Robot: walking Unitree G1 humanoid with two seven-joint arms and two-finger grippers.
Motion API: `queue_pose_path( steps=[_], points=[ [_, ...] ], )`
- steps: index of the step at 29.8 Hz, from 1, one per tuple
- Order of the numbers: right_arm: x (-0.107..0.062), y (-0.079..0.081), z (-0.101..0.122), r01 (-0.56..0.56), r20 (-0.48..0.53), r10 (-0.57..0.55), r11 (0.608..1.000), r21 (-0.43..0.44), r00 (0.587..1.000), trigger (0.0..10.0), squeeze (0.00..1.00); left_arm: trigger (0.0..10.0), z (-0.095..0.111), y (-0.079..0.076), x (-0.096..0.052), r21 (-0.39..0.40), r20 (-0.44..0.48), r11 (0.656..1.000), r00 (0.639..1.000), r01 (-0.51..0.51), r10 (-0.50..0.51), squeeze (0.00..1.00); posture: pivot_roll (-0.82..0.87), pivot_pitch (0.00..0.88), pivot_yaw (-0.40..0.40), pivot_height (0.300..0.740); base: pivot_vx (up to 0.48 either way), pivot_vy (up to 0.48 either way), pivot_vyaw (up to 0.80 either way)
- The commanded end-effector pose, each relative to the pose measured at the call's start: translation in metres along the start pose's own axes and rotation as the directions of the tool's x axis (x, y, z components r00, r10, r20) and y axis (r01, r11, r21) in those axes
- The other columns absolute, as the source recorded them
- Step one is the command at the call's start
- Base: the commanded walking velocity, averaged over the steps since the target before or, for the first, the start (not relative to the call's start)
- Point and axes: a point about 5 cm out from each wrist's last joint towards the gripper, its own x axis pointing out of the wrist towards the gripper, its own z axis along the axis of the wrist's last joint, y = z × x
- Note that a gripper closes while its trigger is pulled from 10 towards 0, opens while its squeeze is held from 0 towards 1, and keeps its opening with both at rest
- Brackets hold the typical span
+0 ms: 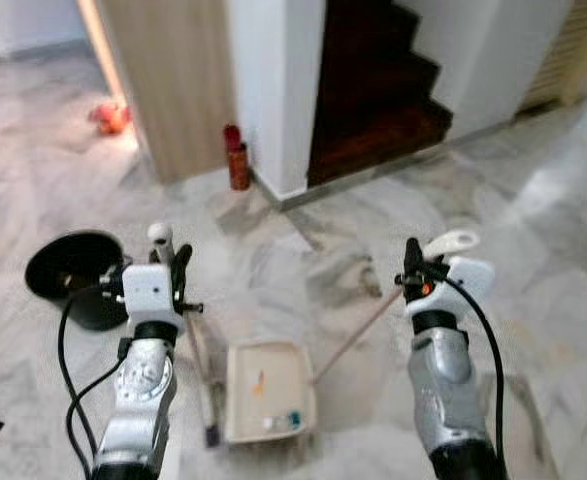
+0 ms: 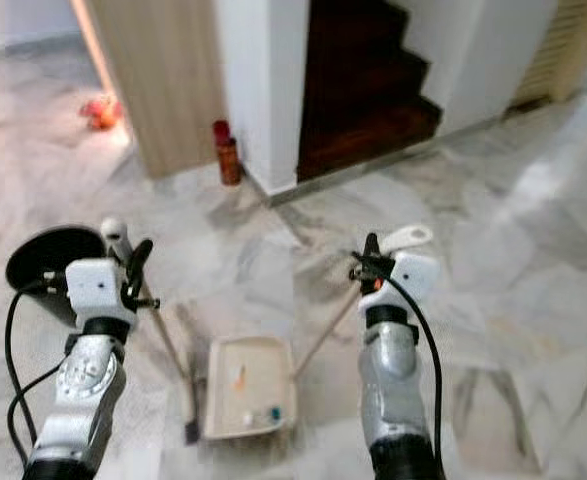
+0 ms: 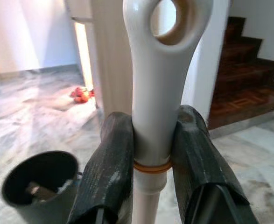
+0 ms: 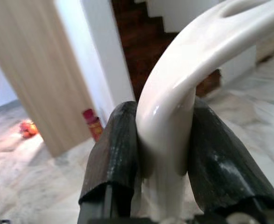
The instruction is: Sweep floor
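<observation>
- Left eye view: the left gripper (image 1: 170, 262) is raised over the marble floor (image 1: 533, 250), its fingers shut on the cream top of the broom handle (image 1: 160, 238). The broom's shaft runs down to the floor along the left side of the dustpan (image 1: 269, 390).
- The right gripper (image 1: 418, 268) is clamped on the curved cream top of the dustpan handle (image 1: 451, 243); its thin shaft slants down to the dustpan's right edge.
- The cream dustpan lies flat on the floor between the two arms, with a few small bits inside: one orange, one white, one teal.
- A black bin (image 1: 76, 275) stands just left of the left arm. A red bottle (image 1: 237, 158) stands at the foot of the white wall corner (image 1: 273, 90), beside a wooden panel (image 1: 173, 80). Dark stairs (image 1: 373, 90) rise behind the corner, and a small red-orange thing (image 1: 111, 118) lies far back on the left.
- Right eye view: the same scene; no writing or label can be read on any item.
- Left wrist view: two black fingers (image 3: 108, 168) press on either side of the cream broom handle just above an orange ring; its top ends in a hanging hole.
- Right wrist view: the black fingers (image 4: 113, 154) grip the bent cream dustpan handle from both sides.
</observation>
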Motion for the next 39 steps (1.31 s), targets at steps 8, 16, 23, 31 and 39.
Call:
queue_pose_path(
  steps=[8, 16, 23, 31, 39],
  points=[
    [0.0047, 0.0042, 0.0106, -0.008, 0.046, 0.007, 1.000, 0.023, 0.999, 10.0, 0.00, 10.0, 0.0126, 0.0027, 0.0039, 0.004, 0.059, 1.000, 0.998, -0.010, 0.010, 0.00, 0.03, 0.050, -0.049, 0.740, 0.000, 0.384, 0.00],
    [0.0055, 0.0055, 0.0115, -0.013, 0.048, 0.011, 1.000, 0.026, 0.999, 10.0, 0.00, 10.0, 0.0132, 0.0036, 0.0042, 0.004, 0.060, 1.000, 0.998, -0.012, 0.011, 0.00, 0.03, 0.049, -0.048, 0.740, 0.000, 0.383, 0.00],
    [0.0063, 0.0057, 0.0127, -0.013, 0.051, 0.012, 1.000, 0.028, 0.999, 10.0, 0.00, 10.0, 0.0134, 0.0039, 0.0047, 0.006, 0.060, 1.000, 0.998, -0.012, 0.011, 0.00, 0.03, 0.049, -0.047, 0.740, 0.000, 0.384, 0.00],
    [0.0061, 0.0065, 0.0129, -0.013, 0.052, 0.012, 0.999, 0.031, 0.999, 10.0, 0.00, 10.0, 0.0135, 0.0043, 0.0042, 0.008, 0.057, 1.000, 0.998, -0.010, 0.010, 0.00, 0.04, 0.051, -0.047, 0.740, 0.000, 0.386, 0.00],
    [0.0065, 0.0068, 0.0137, -0.015, 0.053, 0.014, 0.999, 0.034, 0.998, 10.0, 0.00, 10.0, 0.0133, 0.0039, 0.0040, 0.010, 0.054, 1.000, 0.998, -0.008, 0.007, 0.00, 0.04, 0.050, -0.046, 0.740, 0.000, 0.383, 0.00]
  ],
)
